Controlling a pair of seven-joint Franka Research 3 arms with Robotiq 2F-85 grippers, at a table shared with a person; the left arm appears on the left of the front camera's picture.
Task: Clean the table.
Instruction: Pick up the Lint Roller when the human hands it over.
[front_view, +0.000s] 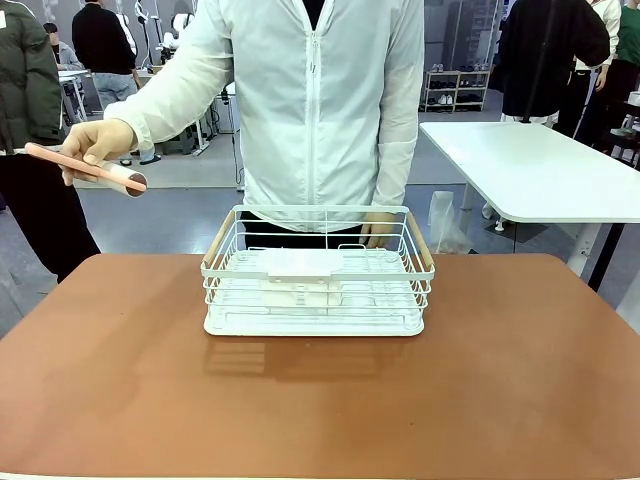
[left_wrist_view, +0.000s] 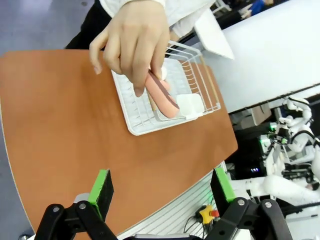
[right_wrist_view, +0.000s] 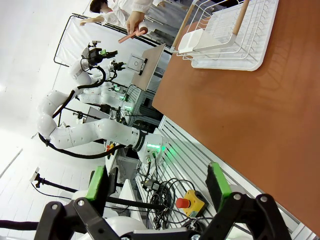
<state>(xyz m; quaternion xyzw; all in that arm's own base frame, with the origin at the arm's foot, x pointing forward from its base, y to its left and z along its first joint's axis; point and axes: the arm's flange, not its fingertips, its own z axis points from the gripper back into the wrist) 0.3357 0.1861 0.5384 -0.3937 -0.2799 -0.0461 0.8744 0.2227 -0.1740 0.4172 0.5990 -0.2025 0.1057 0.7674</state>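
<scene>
Well, the table (front_view: 320, 395) spread brown across the front view, with a white wire basket (front_view: 315, 328) sitting on it just toward 12 o'clock of its middle. A person stood at the far edge. One hand (front_view: 98, 143), raised at 10 o'clock from the basket, clasped a pink stick (front_view: 75, 161) with a white end, possibly a roller, though the end was too small to tell. The other hand (front_view: 378, 232) hung just behind the basket's far rim at 1 o'clock. A white table (front_view: 540, 170) stood well apart at 2 o'clock. In the left wrist view the left gripper (left_wrist_view: 162, 190) looked down over the table's edge, its green pads (left_wrist_view: 101, 190) spread wide with nothing between them. The right gripper (right_wrist_view: 157, 182), in its own view, was likewise released, fingers apart and empty. It hung off the table's edge, over cables and a red button (right_wrist_view: 184, 202).
</scene>
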